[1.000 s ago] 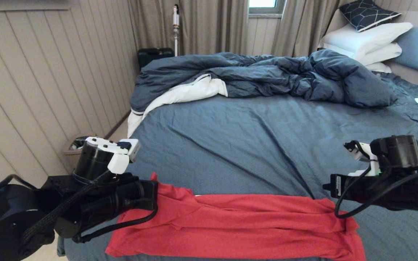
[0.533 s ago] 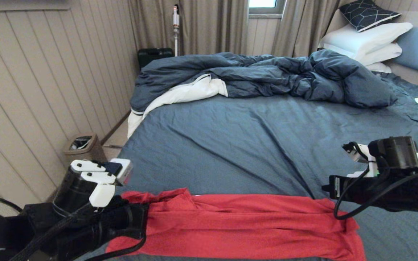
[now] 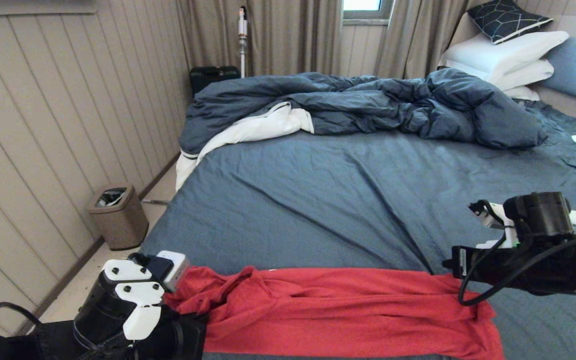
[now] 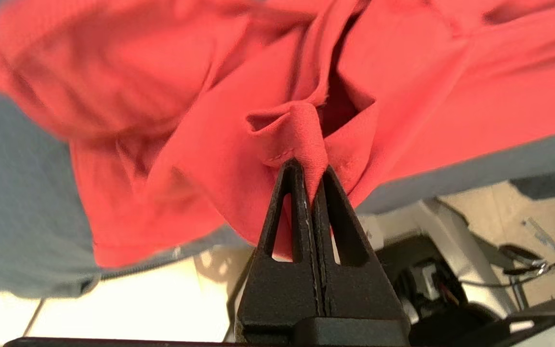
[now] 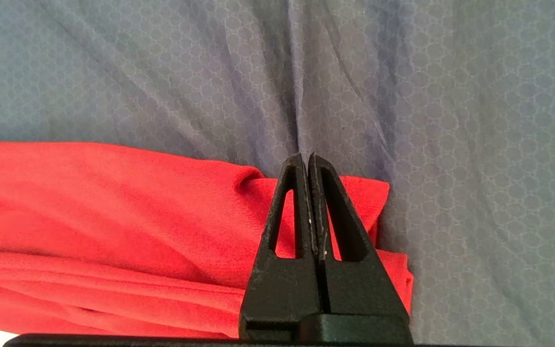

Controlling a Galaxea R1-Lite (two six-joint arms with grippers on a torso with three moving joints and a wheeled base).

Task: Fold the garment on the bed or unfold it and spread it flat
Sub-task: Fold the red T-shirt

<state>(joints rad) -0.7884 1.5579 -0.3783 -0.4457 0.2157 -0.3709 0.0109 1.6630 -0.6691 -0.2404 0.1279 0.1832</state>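
The garment (image 3: 348, 310), bright red, lies in a long band along the near edge of the bed (image 3: 348, 200), stretching from the left corner almost to the right arm. Its left end is bunched and rucked up, folds piling toward the left gripper (image 4: 312, 185), which sits low at the bed's near left corner. In the left wrist view those black fingers are pressed together with a pinch of red hem caught between the tips, cloth fanning out beyond them and the mattress edge and pale floor showing beside it. Over on the right, the right gripper (image 5: 306, 161) hovers just above the garment's right end, tips closed flat against each other with nothing between them; red fabric lies under them, slate-blue sheet beyond. The garment's far edge runs fairly straight; its right end droops toward the near edge. Plenty of open sheet lies beyond it, wrinkled but bare, right up to the duvet (image 3: 368, 105) heaped along the far side. Pillows (image 3: 508, 55) are stacked at the far right. A small bin (image 3: 118, 215) stands on the floor left of the bed, by the panelled wall.
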